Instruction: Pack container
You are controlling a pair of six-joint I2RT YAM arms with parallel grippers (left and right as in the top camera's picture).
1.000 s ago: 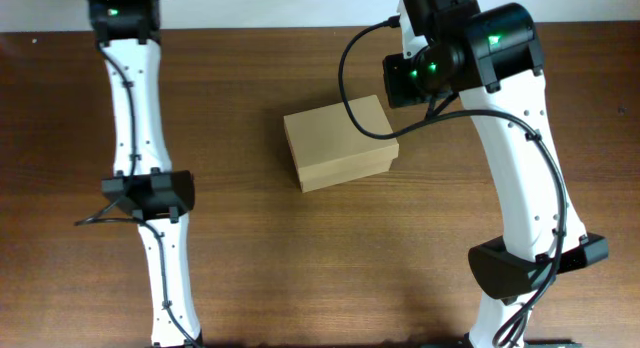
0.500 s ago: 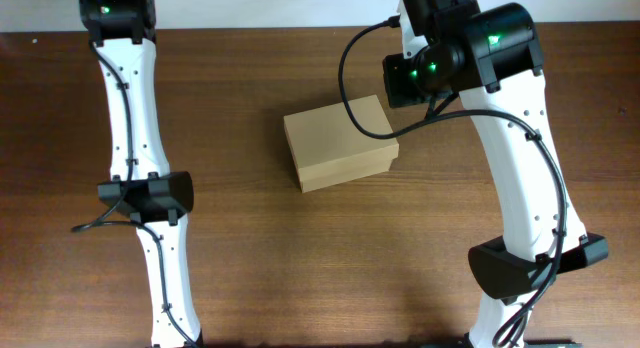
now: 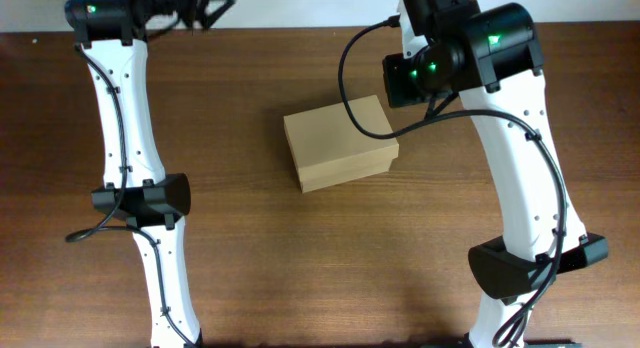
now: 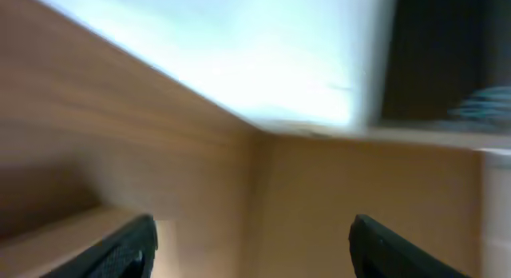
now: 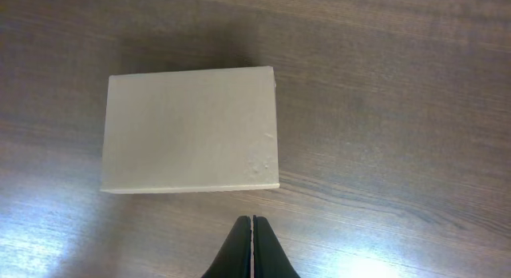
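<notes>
The container is a plain tan cardboard box with its lid closed, at the middle of the wooden table; it also shows in the right wrist view. My right gripper is shut and empty, hovering above the table just beside the box's long edge. In the overhead view its fingers are hidden under the wrist. My left gripper is open and empty, far from the box at the table's far left edge. Its view is blurred and shows wood, part of the box, a bright wall and a dark opening.
The brown wooden table spans the whole view. The left arm runs along the left side and the right arm along the right side. A pale wall lies beyond the far edge.
The left arm has shifted slightly to the left and its wrist has swung to the right. The right arm and the box have not moved.
</notes>
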